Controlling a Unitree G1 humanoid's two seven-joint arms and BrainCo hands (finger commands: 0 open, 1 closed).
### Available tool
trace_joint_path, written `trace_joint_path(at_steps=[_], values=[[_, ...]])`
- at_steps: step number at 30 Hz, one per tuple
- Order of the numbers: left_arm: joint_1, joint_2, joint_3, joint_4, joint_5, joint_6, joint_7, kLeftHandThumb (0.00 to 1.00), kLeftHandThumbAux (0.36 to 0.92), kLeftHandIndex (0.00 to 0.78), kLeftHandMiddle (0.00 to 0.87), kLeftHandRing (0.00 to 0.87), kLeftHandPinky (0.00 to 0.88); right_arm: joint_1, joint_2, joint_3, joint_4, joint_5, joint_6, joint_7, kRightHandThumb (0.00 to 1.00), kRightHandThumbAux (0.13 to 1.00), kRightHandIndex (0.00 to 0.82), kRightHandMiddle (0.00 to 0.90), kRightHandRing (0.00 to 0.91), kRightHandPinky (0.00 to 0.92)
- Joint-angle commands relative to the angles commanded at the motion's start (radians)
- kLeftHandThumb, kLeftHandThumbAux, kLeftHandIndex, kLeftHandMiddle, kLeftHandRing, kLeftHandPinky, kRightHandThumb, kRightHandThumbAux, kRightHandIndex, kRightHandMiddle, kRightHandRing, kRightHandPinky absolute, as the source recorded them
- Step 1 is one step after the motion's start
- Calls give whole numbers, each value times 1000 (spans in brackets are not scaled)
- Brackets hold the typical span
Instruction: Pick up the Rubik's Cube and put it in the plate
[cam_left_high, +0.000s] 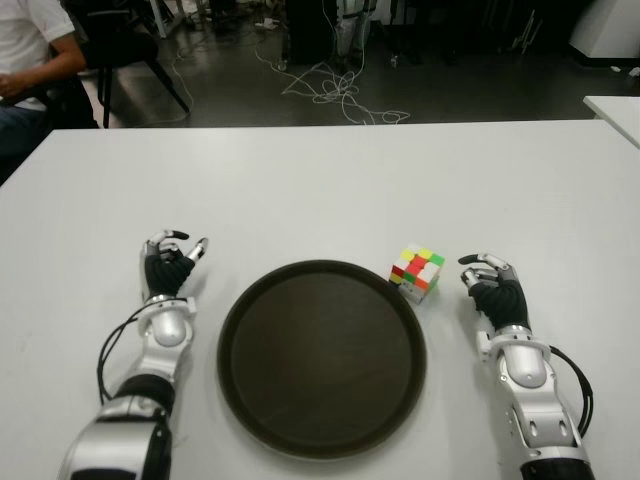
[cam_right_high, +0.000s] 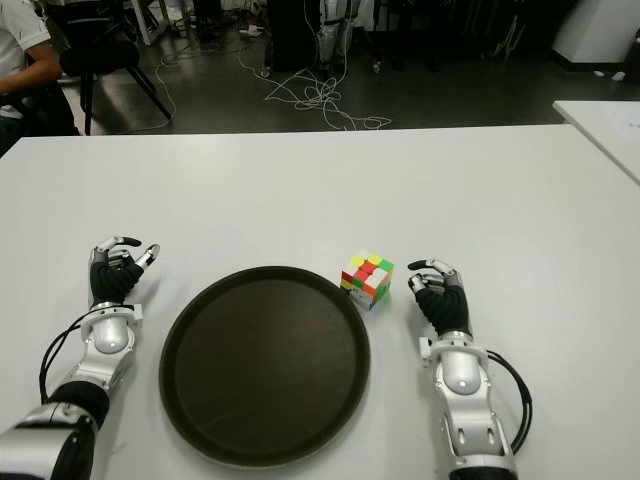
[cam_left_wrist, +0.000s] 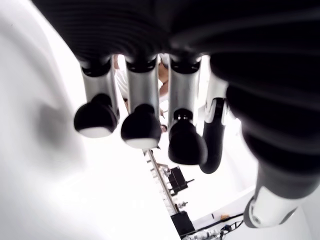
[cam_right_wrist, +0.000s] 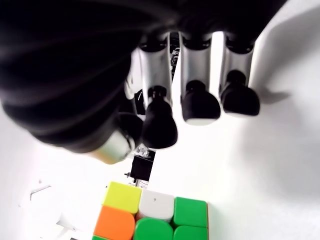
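Sitting on the white surface (cam_left_high: 320, 180), the Rubik's Cube (cam_left_high: 417, 271) touches the far right edge of the dark round plate (cam_left_high: 322, 440), outside it. We have our right hand (cam_left_high: 494, 290) just beside the cube on its right, fingers (cam_right_wrist: 200, 102) loosely curled and apart, gripping nothing. Our left hand (cam_left_high: 170, 265) shows left of the plate, fingers relaxed and empty. A person (cam_left_high: 30, 60) sits at the far left.

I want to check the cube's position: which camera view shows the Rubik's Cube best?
The left eye view: the whole Rubik's Cube shows beside the plate rim. The right eye view matches; the right wrist view shows only part; the left wrist view, none.
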Motion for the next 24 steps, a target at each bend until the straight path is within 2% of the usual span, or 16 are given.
trace_joint_path(at_steps=[3,7,18,24], values=[[-2,2,2,4,-2,9,-5,712,701,444,829,838,825,6,1,1,-3,2,-6,0,689,725,440,825,839,832],[-23,6,1,5,-4,61,-12,713,701,444,828,838,825,7,4,-7,-5,15,-18,2,692,724,440,823,837,832],[-29,9,-17,-4,12,125,-5,715,701,444,830,836,826,16,-7,-1,-2,5,-56,6,690,724,440,816,832,822],[-28,9,-25,-10,18,140,5,714,702,444,829,835,827,14,-12,-3,-4,6,-57,9,692,724,440,813,831,825]])
